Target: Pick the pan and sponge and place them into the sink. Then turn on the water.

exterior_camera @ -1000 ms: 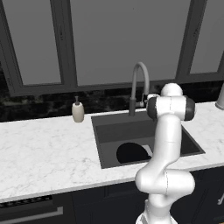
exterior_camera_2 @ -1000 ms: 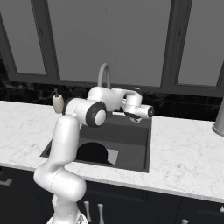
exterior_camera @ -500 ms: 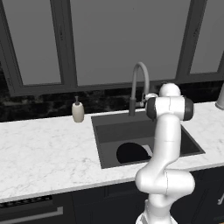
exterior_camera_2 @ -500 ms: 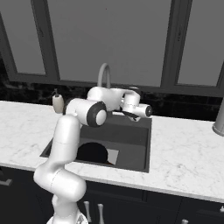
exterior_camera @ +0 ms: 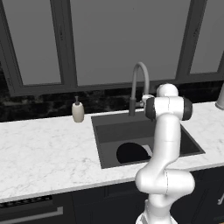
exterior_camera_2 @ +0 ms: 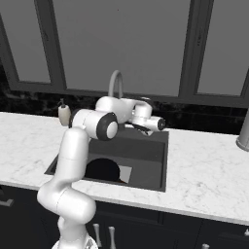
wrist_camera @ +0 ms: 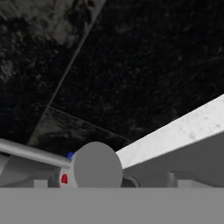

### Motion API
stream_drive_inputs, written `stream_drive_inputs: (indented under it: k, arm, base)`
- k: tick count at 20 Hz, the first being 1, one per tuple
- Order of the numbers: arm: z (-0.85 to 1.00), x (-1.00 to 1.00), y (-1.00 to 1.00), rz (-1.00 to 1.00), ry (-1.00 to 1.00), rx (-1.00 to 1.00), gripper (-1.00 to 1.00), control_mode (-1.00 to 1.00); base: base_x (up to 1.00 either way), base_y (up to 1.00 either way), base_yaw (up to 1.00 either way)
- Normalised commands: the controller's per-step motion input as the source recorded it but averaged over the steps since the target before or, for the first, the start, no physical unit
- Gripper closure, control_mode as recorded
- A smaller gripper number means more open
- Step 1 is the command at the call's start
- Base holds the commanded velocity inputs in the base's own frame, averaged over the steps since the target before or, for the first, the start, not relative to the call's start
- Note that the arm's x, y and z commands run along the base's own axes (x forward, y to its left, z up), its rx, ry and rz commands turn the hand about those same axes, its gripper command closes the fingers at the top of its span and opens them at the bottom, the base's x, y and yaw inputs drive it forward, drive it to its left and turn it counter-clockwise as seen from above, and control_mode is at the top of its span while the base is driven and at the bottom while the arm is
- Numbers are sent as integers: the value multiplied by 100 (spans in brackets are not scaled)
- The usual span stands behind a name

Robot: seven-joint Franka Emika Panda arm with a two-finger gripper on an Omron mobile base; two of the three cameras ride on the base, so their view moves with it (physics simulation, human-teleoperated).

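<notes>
The round black pan (exterior_camera: 131,152) (exterior_camera_2: 101,170) lies on the floor of the dark grey sink (exterior_camera: 109,131) (exterior_camera_2: 151,160), beside a light grey patch. My arm reaches over the basin, with the hand (exterior_camera_2: 143,116) at the foot of the gooseneck faucet (exterior_camera: 140,81) (exterior_camera_2: 115,82). In the hand view my gripper (wrist_camera: 108,181) is open, one finger on each side of the faucet's round grey knob (wrist_camera: 97,169). A thin lever (wrist_camera: 30,152) runs left from the knob. The sponge is hidden. No water stream is in view.
A beige soap dispenser (exterior_camera: 78,111) (exterior_camera_2: 63,113) stands on the white marble counter (exterior_camera: 43,153) left of the sink. A grey metal vessel (exterior_camera_2: 243,131) sits at the counter's far right. A black backsplash and dark window frames rise right behind the faucet.
</notes>
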Motion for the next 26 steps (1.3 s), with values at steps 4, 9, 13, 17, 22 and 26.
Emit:
stream_drive_inputs:
  k: [4, 9, 13, 17, 22, 26]
  arm:
    - [0, 24, 18, -1, 0, 0, -100, -100]
    - [-1, 25, 14, -1, 0, 0, -100, -100]
    - [-2, 4, 0, -1, 0, 0, -100, -100]
    - [-18, 9, 0, -5, 1, 1, 100, -100]
    - [-1, 5, 0, -1, 5, 1, 100, -100]
    - [0, 0, -7, 0, 0, 12, 100, -100]
  base:
    - [0, 0, 0]
    - [0, 0, 0]
    - [0, 0, 0]
    - [0, 0, 0]
    - [0, 0, 0]
    - [0, 0, 0]
